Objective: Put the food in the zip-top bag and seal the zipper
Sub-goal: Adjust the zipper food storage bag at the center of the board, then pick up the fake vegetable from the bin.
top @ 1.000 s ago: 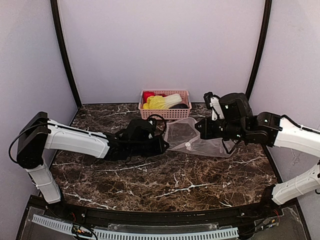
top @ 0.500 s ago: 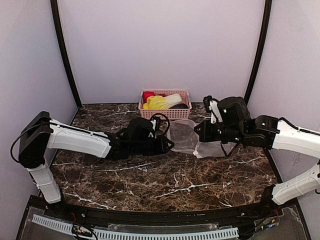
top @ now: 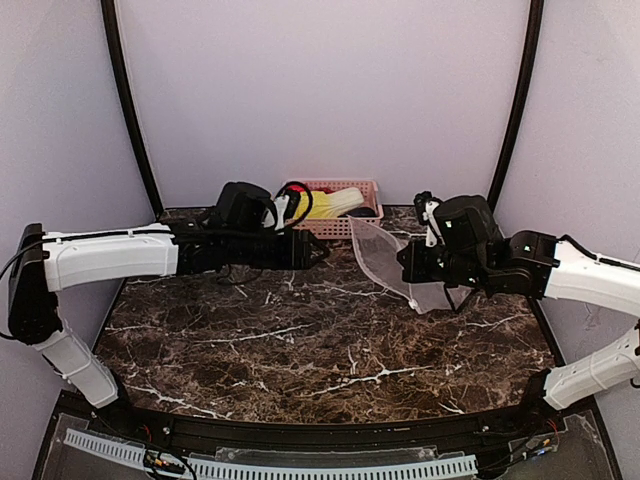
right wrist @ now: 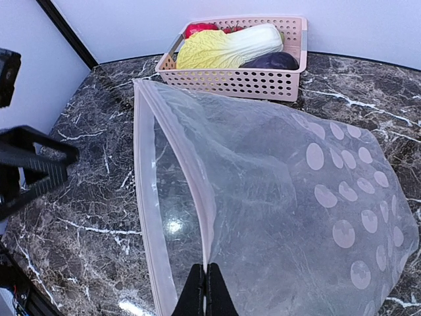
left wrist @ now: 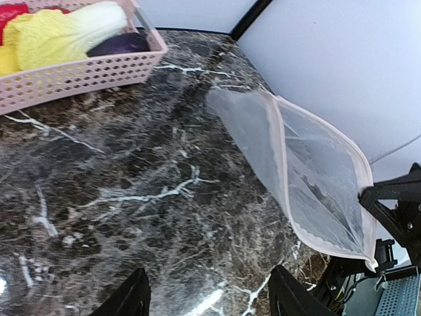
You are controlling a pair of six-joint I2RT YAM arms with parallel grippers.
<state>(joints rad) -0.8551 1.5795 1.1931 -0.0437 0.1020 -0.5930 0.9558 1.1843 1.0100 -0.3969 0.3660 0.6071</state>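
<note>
The clear dotted zip-top bag (top: 385, 262) hangs off the table with its mouth facing left. My right gripper (right wrist: 205, 289) is shut on one lip of the mouth. The zipper (right wrist: 146, 217) strip runs along the other lip, and the two lips stand apart. My left gripper (left wrist: 207, 293) is open and holds nothing, a short way left of the bag (left wrist: 309, 178). In the top view the left gripper (top: 318, 250) sits just in front of the basket. The food lies in the basket: a yellow-green cabbage (right wrist: 223, 46) and a red pepper (right wrist: 200, 29).
The pink lattice basket (top: 340, 228) stands at the back middle against the wall. A dark purple piece (right wrist: 276, 61) lies in it beside the cabbage. The marble table (top: 300, 350) stretches toward the near edge. Black posts stand at both back corners.
My left gripper opened, let go of the bag and drew back left toward the basket. The bag, held up between both grippers before, now hangs raised from the right gripper.
</note>
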